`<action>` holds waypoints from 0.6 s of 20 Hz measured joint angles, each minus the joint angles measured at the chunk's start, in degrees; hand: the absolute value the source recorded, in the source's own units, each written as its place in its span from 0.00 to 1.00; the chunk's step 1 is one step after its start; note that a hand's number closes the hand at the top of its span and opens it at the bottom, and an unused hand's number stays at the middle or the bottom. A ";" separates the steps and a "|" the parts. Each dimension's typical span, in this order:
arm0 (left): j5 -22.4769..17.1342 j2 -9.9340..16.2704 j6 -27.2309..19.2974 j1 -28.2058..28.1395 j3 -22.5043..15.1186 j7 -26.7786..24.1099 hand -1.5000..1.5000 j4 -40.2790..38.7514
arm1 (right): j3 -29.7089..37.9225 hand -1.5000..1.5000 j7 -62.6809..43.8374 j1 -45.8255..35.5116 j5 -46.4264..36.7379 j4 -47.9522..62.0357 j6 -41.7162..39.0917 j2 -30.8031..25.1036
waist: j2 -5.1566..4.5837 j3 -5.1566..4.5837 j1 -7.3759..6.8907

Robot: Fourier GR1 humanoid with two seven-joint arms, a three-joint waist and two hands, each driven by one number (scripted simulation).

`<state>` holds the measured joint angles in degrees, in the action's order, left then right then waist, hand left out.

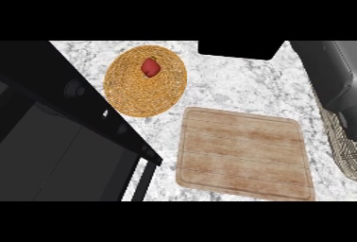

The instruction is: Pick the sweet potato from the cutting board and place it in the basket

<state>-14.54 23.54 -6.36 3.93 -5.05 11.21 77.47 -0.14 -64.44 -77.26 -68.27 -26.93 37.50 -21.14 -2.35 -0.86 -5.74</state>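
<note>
A white and grey marbled tabletop (237,80) fills the middle of my downward view. A black stove (49,127) takes up the left side, its front edge running diagonally from upper left to lower middle.

Neither of my hands shows anywhere in this view, so I cannot tell whether their fingers are spread or curled, or whether they hold anything.

One round woven basket (145,81) sits on the tabletop near the top left, just beside the stove's edge. Inside it, a little above its centre, lies one small reddish sweet potato (150,67). It looks short and stubby, with its long axis running roughly up and down in the view and slightly narrower ends at top and bottom.

One wooden cutting board (244,153) lies flat below and to the right of the basket, close to it but not touching. Its grain lines run across it from left to right, and it is turned slightly clockwise.

A dark grey appliance (335,75) stands at the upper right edge, and one dark rectangular object (237,48) at the top.
</note>
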 measured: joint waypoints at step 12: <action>-0.34 0.31 -0.73 -1.16 0.36 0.25 0.50 0.64 | 2.28 1.00 -3.47 -6.85 -9.65 11.02 -0.45 -7.68 | -0.03 0.18 1.25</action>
<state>-14.87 23.85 -7.09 2.77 -4.70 11.45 78.12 2.14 -67.91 -84.11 -77.92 -15.91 37.06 -28.82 -2.38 -0.68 -4.49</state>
